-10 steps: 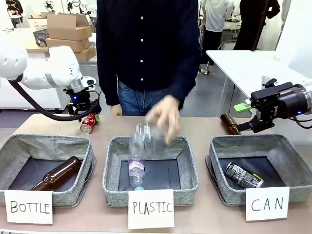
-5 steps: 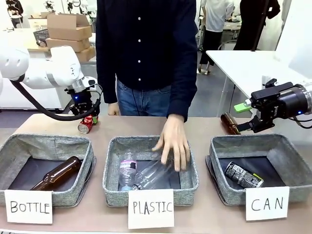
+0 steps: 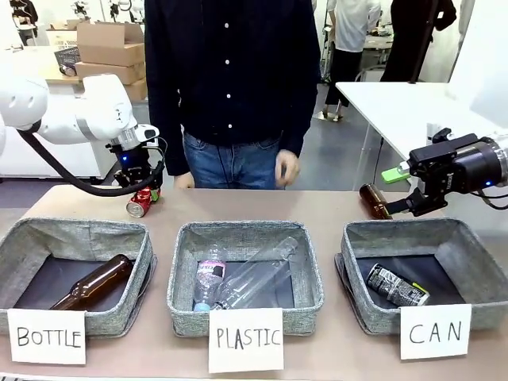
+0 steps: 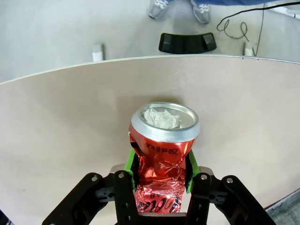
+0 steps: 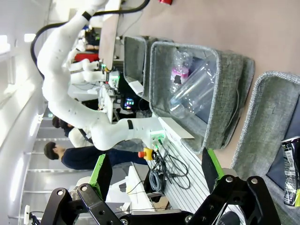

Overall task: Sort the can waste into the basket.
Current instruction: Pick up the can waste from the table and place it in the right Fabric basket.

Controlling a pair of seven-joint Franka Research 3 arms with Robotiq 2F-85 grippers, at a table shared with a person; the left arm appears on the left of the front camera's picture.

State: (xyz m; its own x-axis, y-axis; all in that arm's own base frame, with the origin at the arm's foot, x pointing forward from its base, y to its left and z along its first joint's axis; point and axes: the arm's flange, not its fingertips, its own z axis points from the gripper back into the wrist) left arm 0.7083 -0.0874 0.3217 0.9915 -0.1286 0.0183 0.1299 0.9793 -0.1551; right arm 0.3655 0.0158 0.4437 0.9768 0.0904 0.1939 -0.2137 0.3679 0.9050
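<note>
A crumpled red can (image 4: 162, 159) with a silver top sits between the green pads of my left gripper (image 4: 161, 171), which is shut on it. From the front that red can (image 3: 142, 202) lies on the table at the far left, behind the BOTTLE basket, under my left gripper (image 3: 140, 187). A dark can (image 3: 397, 285) lies inside the grey basket (image 3: 456, 232) marked CAN at the right; its edge also shows as the dark can (image 5: 291, 173) in the right wrist view. My right gripper (image 3: 405, 184) hovers open above that basket's far side, its fingers (image 5: 101, 174) spread wide.
The middle basket (image 3: 244, 235) marked PLASTIC holds clear plastic bottles (image 3: 252, 276). The left basket (image 3: 71, 232) marked BOTTLE holds a brown glass bottle (image 3: 94, 282). Another brown bottle (image 3: 374, 200) lies on the table behind the CAN basket. A person (image 3: 234, 87) stands at the far side.
The person dropped a clear bottle into the PLASTIC basket and pulled the hand back to their side. My left gripper, with the red can, barely shifted. The right arm stayed still.
</note>
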